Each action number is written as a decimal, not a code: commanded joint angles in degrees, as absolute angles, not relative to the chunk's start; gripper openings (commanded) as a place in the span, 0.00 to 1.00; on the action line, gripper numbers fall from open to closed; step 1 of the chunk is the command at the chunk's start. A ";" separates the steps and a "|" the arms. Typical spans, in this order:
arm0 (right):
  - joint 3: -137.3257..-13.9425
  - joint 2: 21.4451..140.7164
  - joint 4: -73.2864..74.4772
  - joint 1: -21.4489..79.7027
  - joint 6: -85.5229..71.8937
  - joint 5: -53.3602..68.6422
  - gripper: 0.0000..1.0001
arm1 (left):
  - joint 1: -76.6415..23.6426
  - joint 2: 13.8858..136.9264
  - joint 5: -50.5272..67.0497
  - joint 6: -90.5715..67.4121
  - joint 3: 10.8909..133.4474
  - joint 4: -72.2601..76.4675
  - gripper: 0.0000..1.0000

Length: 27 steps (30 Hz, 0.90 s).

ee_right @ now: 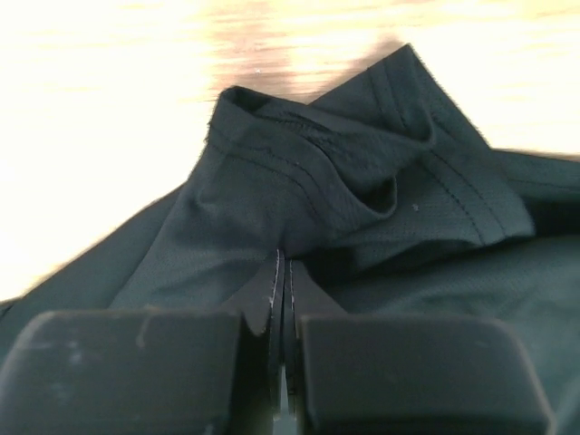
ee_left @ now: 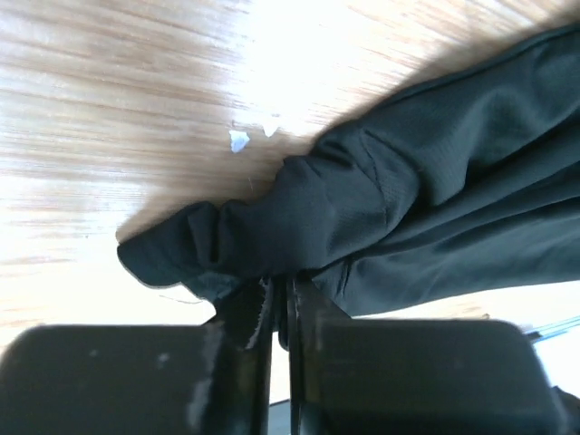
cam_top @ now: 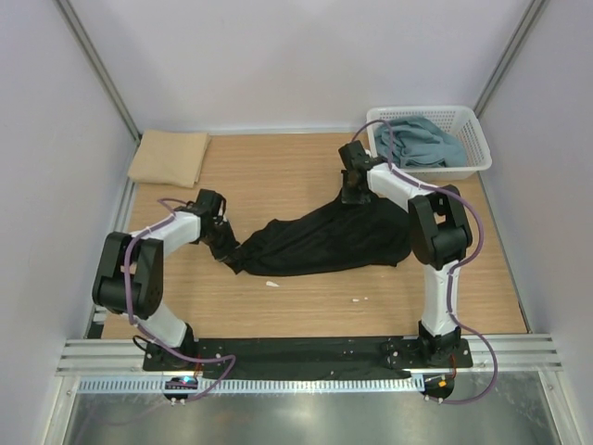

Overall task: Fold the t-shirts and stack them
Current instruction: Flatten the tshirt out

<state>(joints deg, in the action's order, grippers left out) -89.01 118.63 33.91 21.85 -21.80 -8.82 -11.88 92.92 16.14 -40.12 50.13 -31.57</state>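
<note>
Two arms have hold of one black t-shirt (cam_top: 324, 243), which lies crumpled across the middle of the wooden table (cam_top: 278, 176). At the far left, a tan t-shirt (cam_top: 169, 158) sits folded flat in the back corner, well apart from everything else. Nearer the front, the left gripper (cam_top: 225, 243) is down at the black t-shirt's left end. Its jaws are pinched narrow on a bunched tip of the cloth, and from its wrist view the fabric gathers right into the thin slit between the fingers. Just in front of the shirt, two small white scraps (cam_top: 271, 284) lie on the bare wood. Moving right, the shirt spreads wider and rumpled. The right gripper (cam_top: 352, 193) is down at its far upper edge, jaws closed tight on a stitched, hemmed fold that stands up a little above the fingers. In the back right corner stands a white lattice basket (cam_top: 468, 139), with blue-grey t-shirts (cam_top: 422, 141) heaped loosely inside it.
</note>
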 commanded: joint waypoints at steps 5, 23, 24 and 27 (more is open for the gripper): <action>-96.58 107.59 34.37 22.24 -17.67 -14.32 0.01 | -11.78 74.66 9.59 -38.50 58.60 -38.82 0.00; -99.58 67.16 30.94 22.32 -16.96 -12.75 0.01 | -11.78 32.18 18.19 -39.64 65.30 -37.52 0.00; -99.41 66.37 30.68 22.15 -18.09 -11.70 0.01 | -11.69 31.38 17.85 -39.64 65.65 -38.49 0.00; -99.14 65.48 29.09 22.24 -19.42 -9.59 0.01 | -11.69 29.97 15.21 -39.81 67.23 -42.18 0.00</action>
